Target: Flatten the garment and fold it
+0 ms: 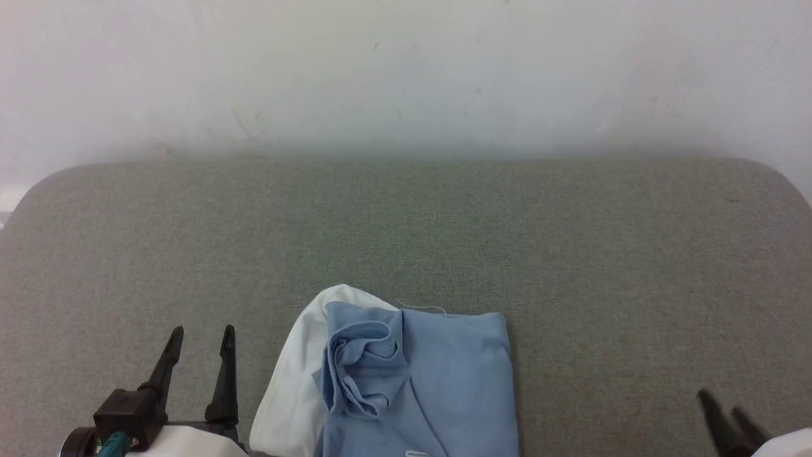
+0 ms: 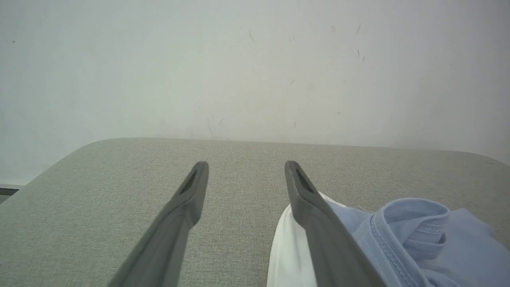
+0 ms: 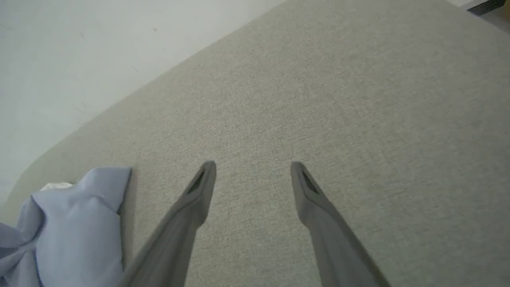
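Though beside the garment (image 1: 438,374), left claw (image 1: 203,330) agape, empty.

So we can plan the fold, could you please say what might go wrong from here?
The shirt is bunched near its white band; the open left claw beside it might pinch several layers.
The open right claw hangs off to the side, so a one-sided pull could drag the shirt across the table rather than flatten it.

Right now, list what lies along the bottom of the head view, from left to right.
From the left: left gripper, open → shirt, its white edge first, then the blue cloth → right gripper, open, in the corner.
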Controlling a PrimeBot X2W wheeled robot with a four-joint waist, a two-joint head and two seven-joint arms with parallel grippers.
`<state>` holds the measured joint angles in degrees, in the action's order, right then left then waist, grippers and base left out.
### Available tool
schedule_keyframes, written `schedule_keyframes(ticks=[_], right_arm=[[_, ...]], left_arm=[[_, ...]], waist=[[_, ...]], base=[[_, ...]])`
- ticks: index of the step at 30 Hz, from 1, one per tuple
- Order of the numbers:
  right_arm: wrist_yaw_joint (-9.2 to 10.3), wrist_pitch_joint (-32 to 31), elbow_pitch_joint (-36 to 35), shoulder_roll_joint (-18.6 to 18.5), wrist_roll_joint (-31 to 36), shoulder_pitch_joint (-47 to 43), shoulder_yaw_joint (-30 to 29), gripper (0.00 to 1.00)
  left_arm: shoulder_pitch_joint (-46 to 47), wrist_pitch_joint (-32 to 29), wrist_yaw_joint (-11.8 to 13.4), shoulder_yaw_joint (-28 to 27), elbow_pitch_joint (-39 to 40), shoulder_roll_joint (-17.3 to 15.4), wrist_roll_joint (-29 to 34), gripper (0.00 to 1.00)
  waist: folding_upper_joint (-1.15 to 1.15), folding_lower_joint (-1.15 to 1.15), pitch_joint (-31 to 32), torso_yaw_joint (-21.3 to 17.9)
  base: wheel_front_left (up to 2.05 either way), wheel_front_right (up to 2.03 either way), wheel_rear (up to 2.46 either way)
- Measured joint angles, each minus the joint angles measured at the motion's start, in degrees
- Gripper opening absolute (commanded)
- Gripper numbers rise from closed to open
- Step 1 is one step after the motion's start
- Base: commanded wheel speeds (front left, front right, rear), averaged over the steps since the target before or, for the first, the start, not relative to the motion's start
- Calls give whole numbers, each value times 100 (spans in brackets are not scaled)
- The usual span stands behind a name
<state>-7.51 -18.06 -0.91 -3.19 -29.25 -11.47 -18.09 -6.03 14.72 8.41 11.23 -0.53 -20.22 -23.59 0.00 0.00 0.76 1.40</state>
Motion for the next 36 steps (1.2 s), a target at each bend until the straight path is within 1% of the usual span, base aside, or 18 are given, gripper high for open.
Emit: schedule_keyframes(ticks=[4,6,8,10,12,14,16,20,21,22,23,25,27,29,31,34,36], right_arm=[[0,-1074,837,4,-1260,108,79,100],[0,-1553,1312,7,-2051,289,246,100],[-1,-1864,1675,9,-2516,471,537,100],[-1,-1976,1979,-4,-3094,737,884,100],[-1,-1982,2227,4,-3294,1012,1295,100],[-1,-1967,2464,8,-3644,1285,1724,100],[0,-1834,2676,18,-3916,1536,2116,100],[0,-1426,3176,21,-4152,2026,2686,100],[0,-1390,3328,18,-4196,2136,2808,40],[-1,-1355,3446,-2,-4199,2234,2915,4],[-1,-1300,3528,-13,-4196,2329,3000,0],[-1,-1241,3610,-14,-4180,2486,3175,0],[0,-1109,3594,-11,-4009,2578,3310,0],[0,-971,3457,-87,-3768,2617,3470,0],[0,-792,3194,-290,-3325,2654,3730,0],[0,-547,2615,-720,-2544,2743,4159,0],[-1,-504,2281,-1010,-1961,2841,4413,0]], left_arm=[[7,0,-32,-21,-23,2,0,100],[16,0,-41,-19,-38,14,5,100],[29,0,-82,-9,-46,25,9,100],[67,0,-94,4,-63,48,10,100],[131,0,-141,24,-96,77,27,100],[199,0,-190,37,-125,105,30,100],[254,0,-230,45,-148,130,43,100],[325,0,-281,55,-182,201,52,100],[332,0,-288,56,-196,211,52,100],[343,0,-291,51,-214,221,52,100],[354,0,-309,44,-227,232,52,100],[367,0,-333,42,-255,242,54,100],[367,0,-338,32,-280,247,77,100],[367,0,-339,5,-296,252,105,100],[367,0,-339,-11,-297,261,137,100],[366,0,-343,-27,-296,300,152,100],[361,0,-374,-59,-296,311,155,100]], waist=[[0,0,-43,35],[0,0,-61,62],[0,0,-81,100],[0,0,-111,142],[0,1,-140,193],[0,0,-168,250],[0,0,-197,309],[0,1,-263,413],[0,1,-279,439],[0,1,-291,463],[0,1,-301,484],[0,1,-315,516],[0,1,-311,518],[0,1,-290,494],[0,1,-263,448],[0,1,-220,354],[0,1,-190,268]], base=[[0,0,0],[0,0,0],[0,0,0],[0,0,0],[0,0,0],[0,0,0],[0,0,0],[0,0,0],[0,0,0],[0,0,0],[0,0,0],[0,0,0],[0,0,0],[0,0,0],[0,0,0],[0,0,0],[0,0,0]])
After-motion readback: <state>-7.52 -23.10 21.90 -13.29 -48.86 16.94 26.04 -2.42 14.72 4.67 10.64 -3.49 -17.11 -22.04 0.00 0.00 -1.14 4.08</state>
